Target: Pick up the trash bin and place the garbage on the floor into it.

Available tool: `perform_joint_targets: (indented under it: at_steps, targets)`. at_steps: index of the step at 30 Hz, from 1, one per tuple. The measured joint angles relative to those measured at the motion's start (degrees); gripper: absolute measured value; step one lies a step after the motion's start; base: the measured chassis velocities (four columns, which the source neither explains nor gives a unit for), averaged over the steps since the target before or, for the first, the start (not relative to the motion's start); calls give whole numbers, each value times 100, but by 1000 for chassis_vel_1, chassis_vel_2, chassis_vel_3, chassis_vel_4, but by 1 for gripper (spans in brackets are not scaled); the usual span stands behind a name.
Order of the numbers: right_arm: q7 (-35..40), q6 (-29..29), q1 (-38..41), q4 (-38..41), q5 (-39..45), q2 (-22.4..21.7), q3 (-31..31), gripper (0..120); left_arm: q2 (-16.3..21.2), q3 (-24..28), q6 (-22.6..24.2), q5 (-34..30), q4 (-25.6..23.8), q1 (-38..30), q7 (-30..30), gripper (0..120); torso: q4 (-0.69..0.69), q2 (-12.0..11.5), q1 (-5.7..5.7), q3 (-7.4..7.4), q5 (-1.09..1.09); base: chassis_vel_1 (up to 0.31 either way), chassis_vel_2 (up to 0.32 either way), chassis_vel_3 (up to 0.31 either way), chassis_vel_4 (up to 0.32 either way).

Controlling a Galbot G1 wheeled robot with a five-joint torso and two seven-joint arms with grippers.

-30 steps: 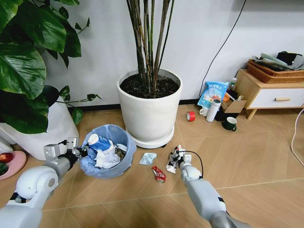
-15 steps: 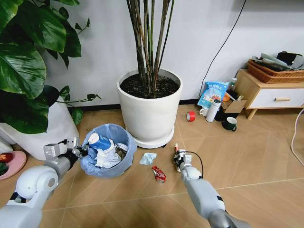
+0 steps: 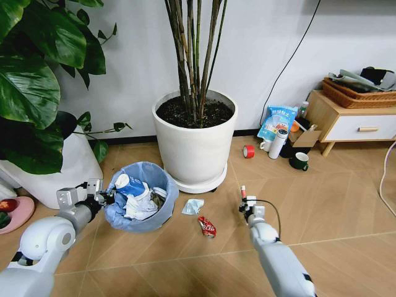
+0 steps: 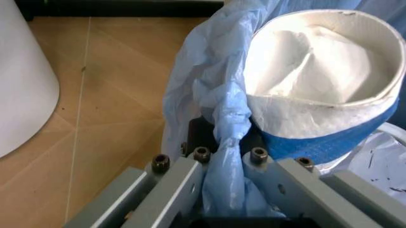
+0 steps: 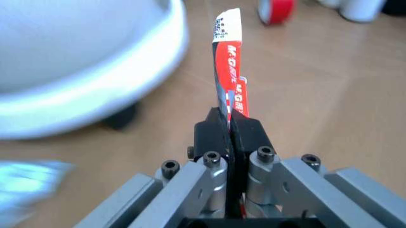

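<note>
The trash bin (image 3: 141,197), small and lined with a crinkly light blue bag, stands on the floor (image 3: 322,210) left of centre, with paper and a cup in it. My left gripper (image 3: 106,198) is shut on its rim and bag (image 4: 219,104), the fingers pinching the plastic (image 4: 225,137). My right gripper (image 3: 245,205) hovers over the floor to the right of the bin, shut on a flat red-and-white printed packet (image 5: 227,61) held upright (image 3: 243,191). A light blue mask (image 3: 192,206) and a red crushed drink can lie between the bin and the right gripper.
A big white plant pot (image 3: 195,145) stands just behind the bin and litter; another pot (image 3: 68,167) is at the left. A red tape roll (image 3: 248,151), white bottle (image 3: 278,143), mug (image 3: 300,161) and wooden cabinet (image 3: 352,120) are at the back right.
My right gripper has lifted the printed packet off the floor and moved right with it. The left gripper and the bin have stayed in place.
</note>
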Motion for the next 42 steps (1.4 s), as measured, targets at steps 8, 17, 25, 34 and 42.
perform_joint_targets:
  at_steps: [8, 17, 25, 34, 42]
  targets:
    - [-232, -421, -460, 2066, 739, -858, -613, 0, 66, 39, 22, -9, 23, -3, -21, 0, 2, 0, 0, 0, 1, 0, 0, 0, 0]
    - [-782, -662, -124, 3408, 1252, -1476, -1340, 0, 155, 78, 80, -63, 66, -112, 35, 0, 2, 0, 0, 0, 0, 0, 0, 0, 0]
    - [-681, -688, 936, 3575, 1752, -1051, -2310, 0, 291, 172, 131, -171, 76, -209, 9, 0, 3, 0, 0, 1, -1, 0, 0, 0, 0]
    - [-818, -468, 2009, 3466, 2123, -609, -3025, 0, 375, 383, 157, -296, 154, -420, -6, 0, 2, 0, 0, 1, -2, 0, 0, 0, 0]
    - [-1146, -232, 2232, 2957, 1885, -243, -3180, 0, 428, 612, 214, -626, 165, -751, -166, 0, 2, 0, 0, 1, -1, 0, 0, 0, 0]
